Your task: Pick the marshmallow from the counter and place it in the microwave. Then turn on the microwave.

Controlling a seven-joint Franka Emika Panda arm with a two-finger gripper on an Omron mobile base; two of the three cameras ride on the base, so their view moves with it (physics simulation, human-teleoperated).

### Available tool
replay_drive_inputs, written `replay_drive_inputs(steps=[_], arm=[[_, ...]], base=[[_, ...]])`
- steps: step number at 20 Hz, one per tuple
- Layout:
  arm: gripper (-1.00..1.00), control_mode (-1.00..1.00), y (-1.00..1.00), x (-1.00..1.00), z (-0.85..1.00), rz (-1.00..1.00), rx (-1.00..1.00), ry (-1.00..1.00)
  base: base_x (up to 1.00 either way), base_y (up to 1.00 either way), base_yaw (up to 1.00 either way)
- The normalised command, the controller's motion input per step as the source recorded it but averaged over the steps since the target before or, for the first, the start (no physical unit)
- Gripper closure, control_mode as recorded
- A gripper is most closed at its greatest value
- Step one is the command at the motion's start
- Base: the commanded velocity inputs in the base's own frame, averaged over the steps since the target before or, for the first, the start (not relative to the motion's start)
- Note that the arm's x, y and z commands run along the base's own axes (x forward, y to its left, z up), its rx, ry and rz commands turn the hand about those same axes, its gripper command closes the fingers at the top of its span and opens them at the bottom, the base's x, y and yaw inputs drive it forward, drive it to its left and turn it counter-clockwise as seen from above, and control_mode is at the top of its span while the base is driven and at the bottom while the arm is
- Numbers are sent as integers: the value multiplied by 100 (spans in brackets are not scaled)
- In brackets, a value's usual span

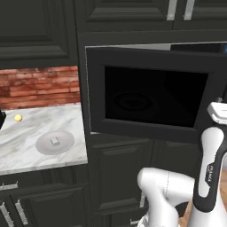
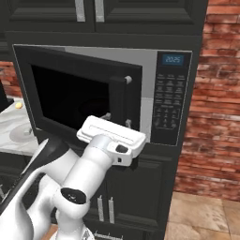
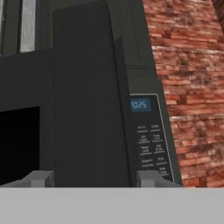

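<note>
Far to the left of the gripper (image 2: 117, 123), the marshmallow (image 1: 55, 141) lies on a grey plate (image 1: 66, 142) on the counter (image 1: 40, 124), not yet picked. The fingers stand apart around the door handle (image 2: 127, 101) of the microwave (image 2: 173, 98). I think the door should swing fully open first.

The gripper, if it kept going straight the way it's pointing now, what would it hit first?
Most likely the microwave door: its dark edge stands straight ahead between the open gripper's fingertips, with the keypad just beside it. How near is unclear.
</note>
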Motion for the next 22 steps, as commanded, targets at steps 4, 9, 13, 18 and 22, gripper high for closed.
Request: replay_drive_inputs(steps=[4, 9, 13, 18, 22], arm=[[100, -100, 0, -53, 0, -9, -1, -7], [100, -100, 0, -54, 0, -9, -1, -8], [100, -100, 0, -54, 0, -10, -1, -8], [100, -100, 0, -53, 0, -10, -1, -11], [100, -100, 0, -49, 0, -10, -1, -12]], base=[[0, 0, 0], [0, 0, 0], [0, 0, 0], [0, 0, 0], [0, 0, 0]])
